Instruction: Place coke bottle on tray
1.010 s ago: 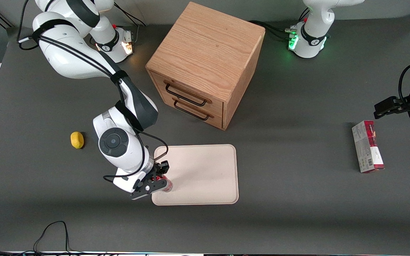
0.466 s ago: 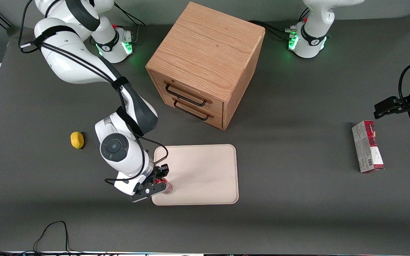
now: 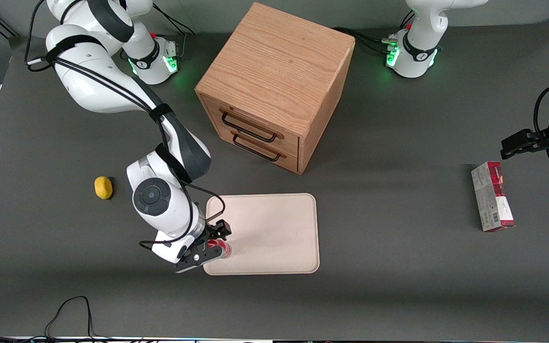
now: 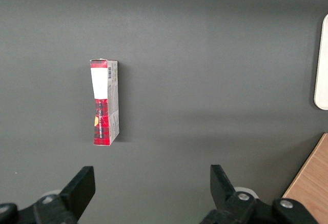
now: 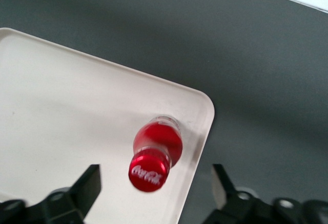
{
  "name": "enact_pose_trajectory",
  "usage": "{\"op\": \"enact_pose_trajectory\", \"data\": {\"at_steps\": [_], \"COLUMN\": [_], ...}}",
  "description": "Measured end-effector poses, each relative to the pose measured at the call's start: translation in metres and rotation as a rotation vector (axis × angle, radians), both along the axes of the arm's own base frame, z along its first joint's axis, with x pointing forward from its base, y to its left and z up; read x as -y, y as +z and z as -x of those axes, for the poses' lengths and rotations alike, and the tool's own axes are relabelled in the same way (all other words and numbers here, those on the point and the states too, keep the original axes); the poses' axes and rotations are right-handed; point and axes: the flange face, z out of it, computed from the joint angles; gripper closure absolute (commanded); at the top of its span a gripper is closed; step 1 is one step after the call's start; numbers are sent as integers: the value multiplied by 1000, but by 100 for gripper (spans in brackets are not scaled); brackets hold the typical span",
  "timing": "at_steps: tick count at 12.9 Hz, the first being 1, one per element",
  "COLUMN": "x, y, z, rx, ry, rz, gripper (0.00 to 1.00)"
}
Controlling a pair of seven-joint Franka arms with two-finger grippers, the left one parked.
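The coke bottle (image 5: 155, 152), small and red with a red cap, stands upright on the cream tray (image 5: 61, 111), in the tray corner nearest the front camera toward the working arm's end. It shows as a red spot in the front view (image 3: 223, 248) on the tray (image 3: 274, 228). My gripper (image 3: 213, 244) hangs just above the bottle, open, with one finger (image 5: 87, 185) on each side of the cap and not touching it. My gripper's midpoint in the wrist view (image 5: 154, 188) lies by the cap.
A wooden drawer cabinet (image 3: 274, 85) stands farther from the front camera than the tray. A yellow lump (image 3: 103, 187) lies beside the working arm. A red-and-grey carton box (image 3: 492, 195) lies toward the parked arm's end and shows in the left wrist view (image 4: 105, 102).
My gripper has let go of the bottle and opened; the wrist has shifted slightly. The bottle stays standing on the tray corner.
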Motion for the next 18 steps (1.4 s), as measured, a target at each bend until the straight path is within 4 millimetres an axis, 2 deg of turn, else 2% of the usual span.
{"op": "enact_pose_trajectory", "data": {"at_steps": [2, 4, 6, 7, 9, 12, 14, 15, 16, 18], "x": [9, 24, 61, 86, 138, 211, 257, 270, 274, 272], "y": [18, 56, 102, 124, 163, 199, 222, 235, 248, 260], "z": [-3, 1, 16, 29, 70, 145, 187, 203, 215, 222], "rx": [17, -3, -44, -61, -75, -86, -115, -125, -125, -117], "ry": [-20, -68, -165, -217, -298, -381, -415, -419, -417, -411], "rz": [-7, -53, -109, -123, -102, -48, -37, -38, -40, -40], "gripper": [0, 0, 0, 0, 0, 0, 0, 0, 0, 0]}}
